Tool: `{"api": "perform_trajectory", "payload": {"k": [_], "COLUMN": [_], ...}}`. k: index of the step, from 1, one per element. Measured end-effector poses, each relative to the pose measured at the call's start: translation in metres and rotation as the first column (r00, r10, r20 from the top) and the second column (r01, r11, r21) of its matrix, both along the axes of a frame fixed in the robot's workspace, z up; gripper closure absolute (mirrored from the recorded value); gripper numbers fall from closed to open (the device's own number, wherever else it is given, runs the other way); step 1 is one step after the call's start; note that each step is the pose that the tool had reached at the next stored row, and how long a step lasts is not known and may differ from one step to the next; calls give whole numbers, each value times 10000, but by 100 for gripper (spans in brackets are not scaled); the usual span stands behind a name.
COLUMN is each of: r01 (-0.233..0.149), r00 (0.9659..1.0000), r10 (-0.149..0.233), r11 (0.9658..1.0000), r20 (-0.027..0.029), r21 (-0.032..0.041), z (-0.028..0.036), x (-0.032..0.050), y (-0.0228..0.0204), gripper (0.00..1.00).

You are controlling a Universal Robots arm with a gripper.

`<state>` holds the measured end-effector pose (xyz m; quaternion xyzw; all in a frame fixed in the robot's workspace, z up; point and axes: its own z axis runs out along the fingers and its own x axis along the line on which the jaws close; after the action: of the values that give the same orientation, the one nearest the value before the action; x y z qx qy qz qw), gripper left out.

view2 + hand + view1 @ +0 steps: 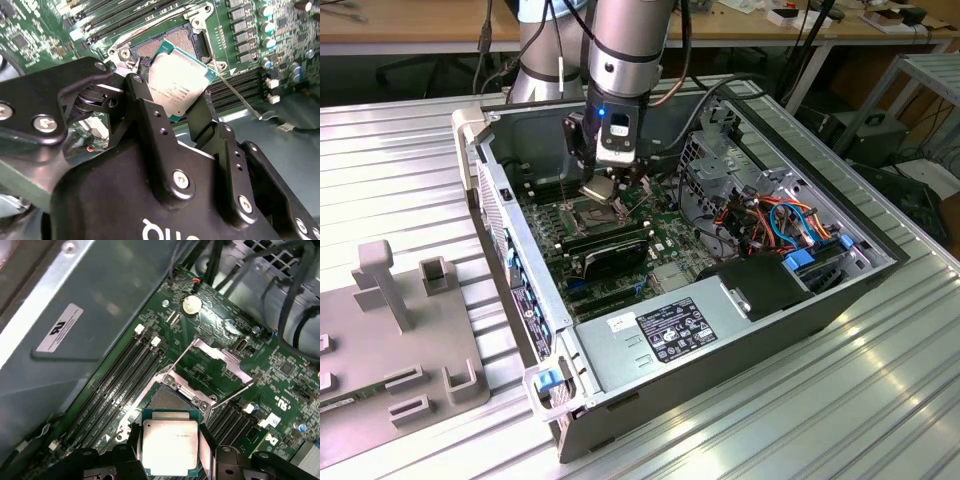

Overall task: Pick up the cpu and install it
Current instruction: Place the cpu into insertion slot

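1. One arm comes down from above into the open computer case [840, 300], which lies on its side on the ribbed metal counter [400, 150].
2. Its hand [609, 183] is clenched on the cpu [180, 82]. In both wrist views the two black fingers [145, 107] press on opposite edges of the chip.
3. The cpu is tilted, silver top up, just over the socket [167, 397] on the green motherboard [280, 370]. I cannot tell whether a corner touches the socket.
4. The socket's hinged metal frame [215, 362] stands swung open, with a thin wire lever [232, 392] beside it.
5. Black memory slots [125, 375] run along both sides of the socket.
6. A grey fixture [410, 330] sits on the counter at the exterior view's left, well apart from the case.
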<state>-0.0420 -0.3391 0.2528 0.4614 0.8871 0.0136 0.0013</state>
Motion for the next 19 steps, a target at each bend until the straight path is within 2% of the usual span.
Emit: {"api": "perform_trajectory", "payload": {"k": [1,3,4,6,8,10,12,14,15,17,18,19], "r01": [416,815,1113,1451,1982,2327,2701,3074,3386,3722,4061,4295], "r00": [9991,9967,9938,9894,9802,9726,9628,9516,9409,9281,9138,9031], "r10": [-416,-815,-1113,-1451,-1982,-2327,-2701,-3074,-3386,-3722,-4061,-4295], "r11": [9991,9967,9938,9894,9802,9726,9628,9516,9409,9281,9138,9031], "r20": [0,0,0,0,0,0,0,0,0,0,0,0], "r21": [0,0,0,0,0,0,0,0,0,0,1,0], "z": [-3,-5,-6,-9,-13,-15,-18,-20,-23,-26,-29,-31], "x": [0,0,0,0,0,0,0,0,0,0,0,0], "y": [0,0,0,0,0,0,0,0,0,0,0,0], "gripper": [45,45,45,45,45,45,45,45,45,45,45,45]}}
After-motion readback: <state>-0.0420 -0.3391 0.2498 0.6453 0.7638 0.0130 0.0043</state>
